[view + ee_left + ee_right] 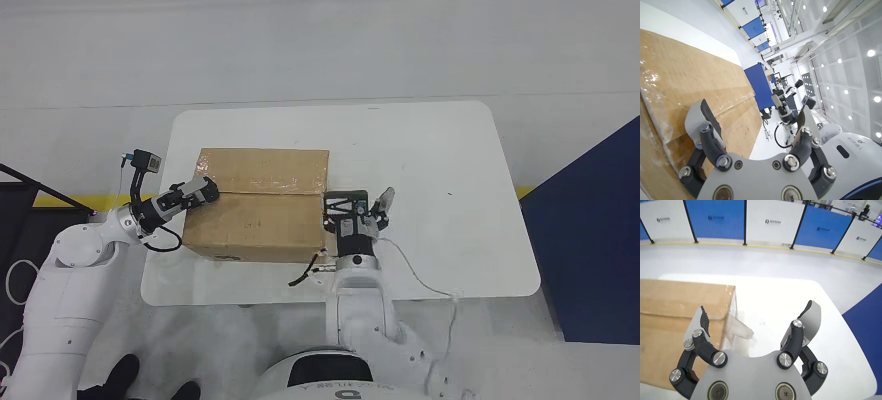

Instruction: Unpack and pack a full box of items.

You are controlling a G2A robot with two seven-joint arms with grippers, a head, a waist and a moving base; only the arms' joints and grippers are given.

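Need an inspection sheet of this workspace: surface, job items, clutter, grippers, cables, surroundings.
Surface: white table, rounded corners.
Job's things: cardboard box, closed, top seam taped; loose clear tape at its right end.
Clutter: nothing seen.
Grippers: left gripper open at the box's left end; right gripper open at its right end.
Cables: white cable runs from the right arm across the table to the front edge.
Surroundings: blue partition panels, yellow floor line.

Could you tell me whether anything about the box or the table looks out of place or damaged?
Yes, one thing: a loose strip of clear tape sticks out from the end of the cardboard box by the open right gripper, peeled away instead of lying flat. Otherwise the box sits closed on the table.
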